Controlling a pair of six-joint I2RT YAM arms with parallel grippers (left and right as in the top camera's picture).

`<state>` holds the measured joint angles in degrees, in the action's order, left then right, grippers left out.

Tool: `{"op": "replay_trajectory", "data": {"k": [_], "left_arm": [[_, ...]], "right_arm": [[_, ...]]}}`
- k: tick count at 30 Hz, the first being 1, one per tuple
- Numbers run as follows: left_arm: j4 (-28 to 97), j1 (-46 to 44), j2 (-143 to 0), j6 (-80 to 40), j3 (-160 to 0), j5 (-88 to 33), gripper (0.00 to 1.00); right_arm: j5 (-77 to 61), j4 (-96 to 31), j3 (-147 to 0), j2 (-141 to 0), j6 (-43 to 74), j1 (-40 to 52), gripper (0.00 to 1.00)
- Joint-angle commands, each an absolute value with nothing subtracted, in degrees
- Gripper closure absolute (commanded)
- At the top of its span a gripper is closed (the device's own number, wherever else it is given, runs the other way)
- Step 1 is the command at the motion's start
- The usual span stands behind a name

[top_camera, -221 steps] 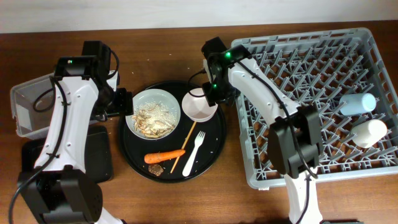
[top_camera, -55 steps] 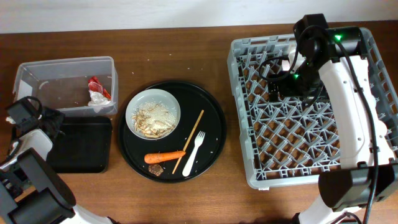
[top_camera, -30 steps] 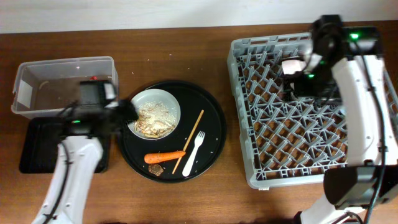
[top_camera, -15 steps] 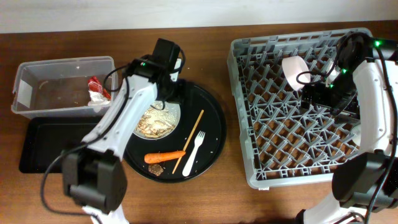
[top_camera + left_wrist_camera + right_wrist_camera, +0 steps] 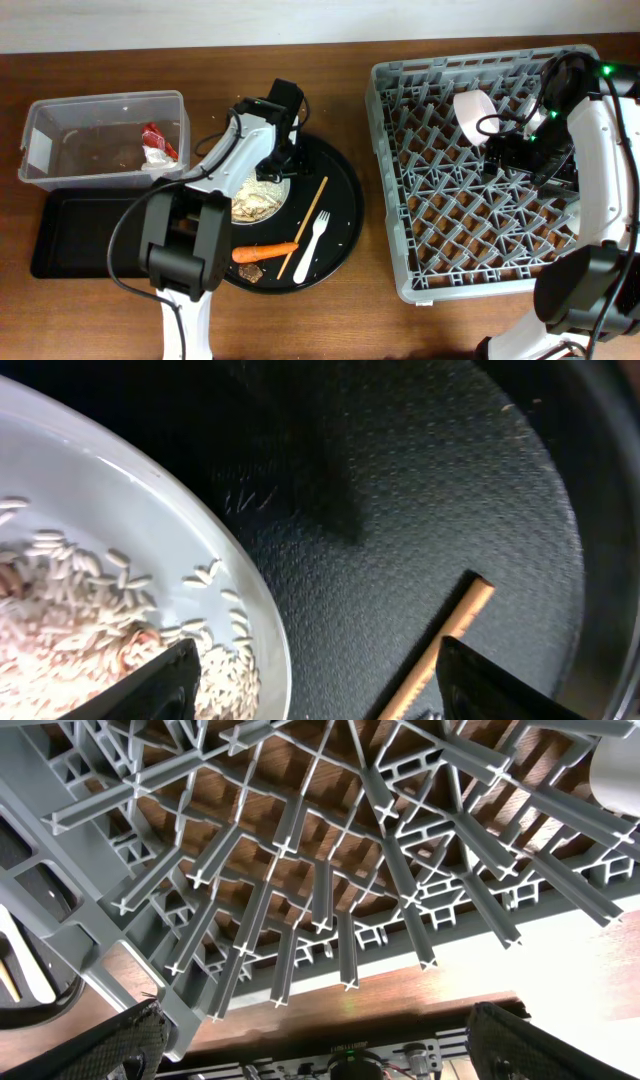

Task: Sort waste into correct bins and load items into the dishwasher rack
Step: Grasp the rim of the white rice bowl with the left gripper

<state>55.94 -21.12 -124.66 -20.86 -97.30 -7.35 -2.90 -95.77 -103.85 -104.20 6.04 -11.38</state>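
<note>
Over the rack (image 5: pixel 450 250) our right gripper (image 5: pixel 320 1042) gapes wide, empty. On the round tray (image 5: pixel 345 190) sits the plate (image 5: pixel 200 550) of scraps (image 5: pixel 60 620): stiff, slick, breakable. Our left gripper (image 5: pixel 320 685), spread and empty, should pinch its rim.

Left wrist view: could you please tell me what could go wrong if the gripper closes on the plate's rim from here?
1. The open left gripper straddles the rim of the white plate, which carries loose food scraps. A grip on one side of the rim may tilt it and spill them onto the round black tray.
2. The wooden stick lies just inside the finger on the tray side, so closing could pinch or flick it.
</note>
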Motion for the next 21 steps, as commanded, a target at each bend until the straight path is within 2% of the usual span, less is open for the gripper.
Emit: {"op": "replay_trajectory", "data": {"k": [1,5,8,21], "left_arm": [[54.6,-22.0,-126.7,-21.9,-98.3,-7.4,0.36],[54.1,-22.4,-126.7,-23.0,-98.3,-2.1,0.50],[53.6,-22.5,-126.7,-23.0,-97.8,-2.1,0.56],[52.1,-22.8,-126.7,-22.9,-95.4,-1.5,0.57]], "right_arm": [[-3.3,-95.7,-103.7,-104.3,6.4,-11.3,0.01],[-3.4,-95.6,-103.7,-104.3,6.4,-11.3,0.01],[-3.4,-95.6,-103.7,-104.3,6.4,-11.3,0.01],[-4.1,-95.7,-103.7,-104.3,6.4,-11.3,0.01]]}}
